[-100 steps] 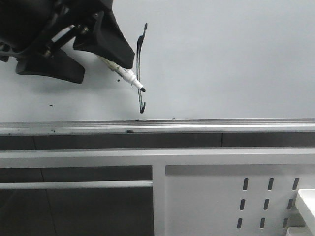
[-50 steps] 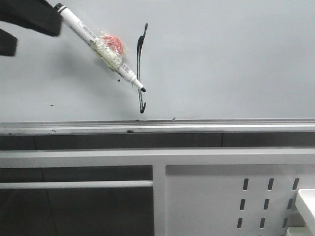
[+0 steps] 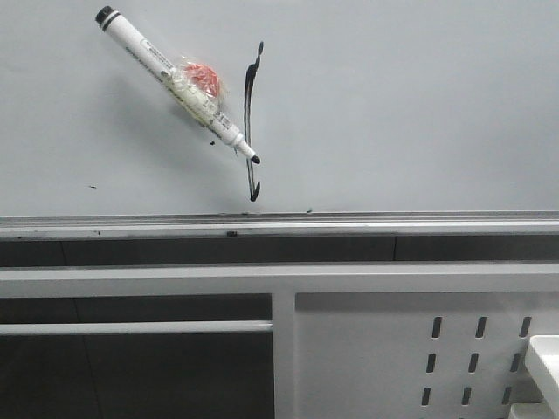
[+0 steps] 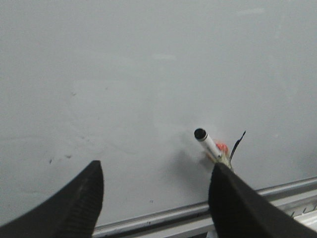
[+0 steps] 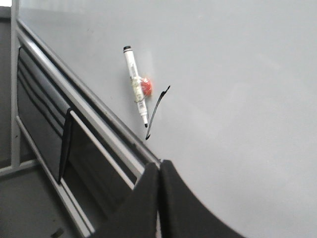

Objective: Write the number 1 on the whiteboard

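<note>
The number 1 [image 3: 250,113] is a thin dark stroke on the pale whiteboard [image 3: 419,105], with a small flag at its top and a hook at its bottom. A white marker [image 3: 179,83] with a black end cap and a clear-wrapped red lump on its side lies slanted on the board, its tip touching the stroke. No gripper shows in the front view. In the left wrist view my left gripper [image 4: 156,198] is open and empty, back from the marker [image 4: 208,144] and the number 1 [image 4: 237,144]. My right gripper [image 5: 159,171] is shut on nothing, away from the marker [image 5: 135,84].
A silver rail [image 3: 393,223] edges the board below. Under it are frame bars and a white panel with slotted holes [image 3: 472,349]. A few tiny ink dots [image 3: 91,186] mark the board near the rail.
My left gripper let go of the marker and drew back up and to the left, out of the front view. The marker stays on the board, tip at the stroke.
</note>
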